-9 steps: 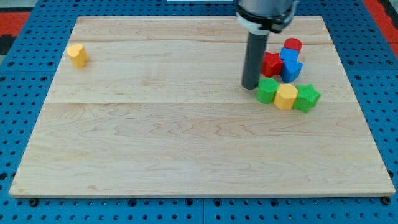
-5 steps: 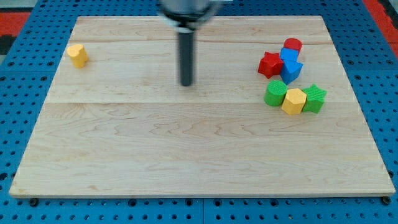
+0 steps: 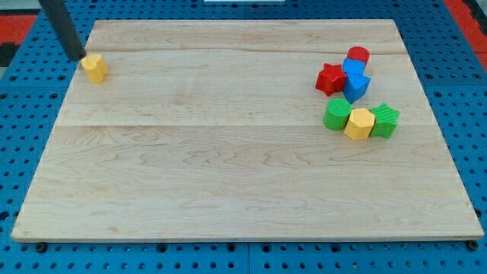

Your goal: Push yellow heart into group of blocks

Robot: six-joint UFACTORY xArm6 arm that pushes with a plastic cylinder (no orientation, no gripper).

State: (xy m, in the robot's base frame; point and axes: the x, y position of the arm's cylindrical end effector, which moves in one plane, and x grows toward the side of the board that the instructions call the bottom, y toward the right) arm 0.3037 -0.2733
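Observation:
The yellow heart (image 3: 95, 67) lies near the board's upper left edge. My tip (image 3: 77, 57) stands just to the heart's upper left, close beside it. The group of blocks is at the view's right: a red star (image 3: 330, 79), a red cylinder (image 3: 358, 55), two blue blocks (image 3: 355, 78), a green block (image 3: 336, 114), a yellow hexagon block (image 3: 359, 123) and a green block (image 3: 385, 120).
The wooden board (image 3: 243, 167) lies on a blue perforated table (image 3: 15, 152). The heart sits close to the board's left edge.
My rod has swept from beside the group at the right across the board to the far left, ending beside the yellow heart. The lower three blocks shifted slightly right early on.

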